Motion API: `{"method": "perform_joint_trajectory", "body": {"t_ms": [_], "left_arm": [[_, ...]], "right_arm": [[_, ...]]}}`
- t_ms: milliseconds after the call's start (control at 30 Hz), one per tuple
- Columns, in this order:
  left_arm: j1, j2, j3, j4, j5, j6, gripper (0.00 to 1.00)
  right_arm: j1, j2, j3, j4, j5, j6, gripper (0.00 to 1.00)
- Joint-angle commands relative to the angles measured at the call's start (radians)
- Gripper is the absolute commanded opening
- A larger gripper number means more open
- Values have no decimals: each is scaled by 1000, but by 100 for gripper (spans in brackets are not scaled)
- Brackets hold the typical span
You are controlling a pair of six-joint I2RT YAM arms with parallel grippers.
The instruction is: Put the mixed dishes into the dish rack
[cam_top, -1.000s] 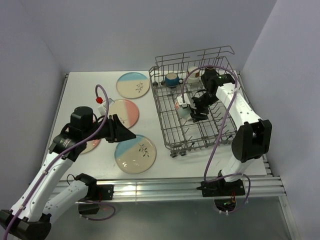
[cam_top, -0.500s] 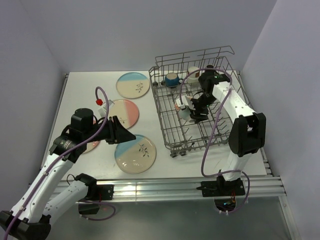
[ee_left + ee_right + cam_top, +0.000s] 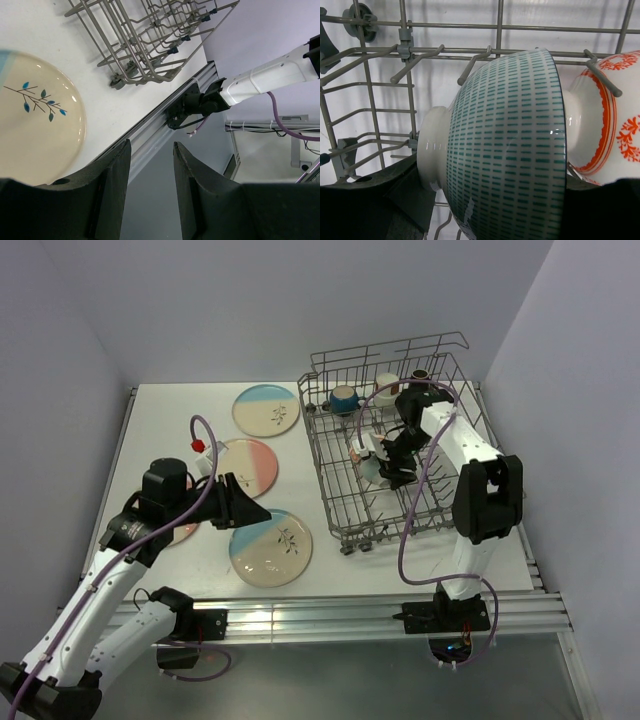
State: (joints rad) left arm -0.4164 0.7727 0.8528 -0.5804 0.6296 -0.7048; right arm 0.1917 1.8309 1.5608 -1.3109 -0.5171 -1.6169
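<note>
My right gripper is inside the dish rack, shut on the pale teal bowl, one finger at its foot and one at its rim. The bowl stands on edge between tines, against the orange-red bowl. A dark-blue mug and a brown mug sit at the rack's back. My left gripper is open and empty, well above the near blue plate. A pink plate and a far blue plate lie flat. Another pink plate is mostly hidden under my left arm.
A pale mug stands in the rack's back row. The rack's front corner and the table's metal front rail show in the left wrist view. Walls close in on the left, back and right.
My right arm has moved lower in the rack, and the teal bowl has stayed between the tines. My left arm has barely moved.
</note>
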Motion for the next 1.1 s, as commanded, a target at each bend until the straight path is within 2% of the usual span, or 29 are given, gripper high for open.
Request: {"method": "perform_joint_trajectory", "body": {"t_ms": [0,200,333,433,700,800,867,1000,1067], "left_arm": [[1,-24,0,28,-10,-19,45],[1,-38,-6,28,-13,-32,45],[1,-36,-6,30,-13,-33,45],[1,-32,-8,37,-11,-35,45],[1,-35,-5,28,-19,-32,45],[1,-41,-5,14,-53,-27,45],[1,-47,-6,8,-80,-27,47],[1,-58,5,1,-172,-27,54],[1,-65,9,-6,-258,-38,64]], "right_arm": [[2,36,34,-39,-9,9,54],[-5,27,44,-21,-37,28,67],[-8,2,33,-4,-43,32,72],[-11,-10,27,6,-49,38,79],[-17,-47,25,18,-61,49,81],[-24,-65,80,-2,-90,77,89],[-32,-79,131,-27,-118,86,100],[-34,-110,189,-59,-152,100,100],[-35,-130,215,-67,-168,109,100]]}}
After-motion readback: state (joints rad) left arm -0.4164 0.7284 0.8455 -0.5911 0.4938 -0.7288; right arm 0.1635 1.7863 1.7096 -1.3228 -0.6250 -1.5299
